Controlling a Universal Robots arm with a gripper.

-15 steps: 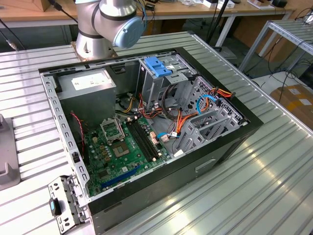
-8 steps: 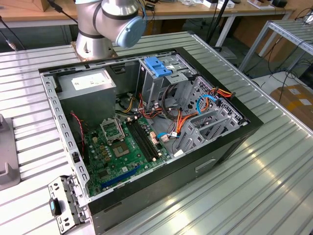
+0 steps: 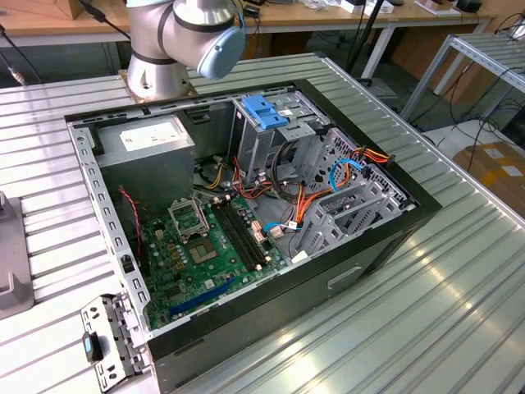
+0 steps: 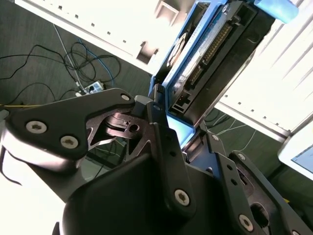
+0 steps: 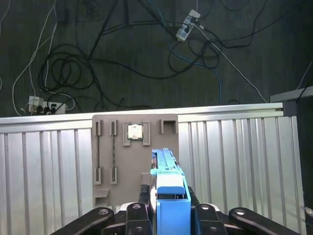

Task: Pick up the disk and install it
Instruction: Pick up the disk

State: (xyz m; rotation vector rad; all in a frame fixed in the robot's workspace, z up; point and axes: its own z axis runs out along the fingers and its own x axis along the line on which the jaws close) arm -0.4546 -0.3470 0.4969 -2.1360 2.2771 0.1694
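The gripper (image 5: pixel 168 218) is clamped on the disk (image 5: pixel 168 188). In the first wrist view the disk is seen from its thin edge, with the blue frame toward the camera, and one black finger (image 5: pixel 138 215) presses on each of its sides. In the second wrist view the gripper (image 4: pixel 178 128) holds the disk (image 4: pixel 205 58) at one end, so most of the disk sticks out past the fingertips. On that free part the blue frame runs along the edge, and a dark face with rows of connector pins shows.

The disk is in the air, held by the gripper above the ribbed metal counter (image 5: pixel 44 156). In the first wrist view a flat grey plate (image 5: pixel 105 142) lies on the counter behind the disk. The plate has several slots, and a small square chip (image 5: pixel 135 132) sits in one recess. Past the edge of the counter there is a dark floor (image 5: pixel 146 73) with many loose cables (image 5: pixel 63 63) and a power strip (image 5: pixel 188 27).

In the exterior view an open computer case (image 3: pixel 271 316) lies on its side in the middle of the counter (image 3: pixel 459 271). The base of the arm (image 3: pixel 176 41) stands at the upper left of the frame, just behind the case. Inside the case, the power supply (image 3: pixel 152 148) is at the upper left and the green motherboard (image 3: pixel 205 254) is below it. A tall grey cage (image 3: pixel 271 144) with a blue bracket (image 3: pixel 267 109) on top stands at the upper middle. Orange wires (image 3: pixel 308 201) run between this cage and a second metal cage (image 3: pixel 353 205) toward the right. A small perforated metal piece (image 3: pixel 111 341) lies on the counter at the lower left, just beside the corner of the case.
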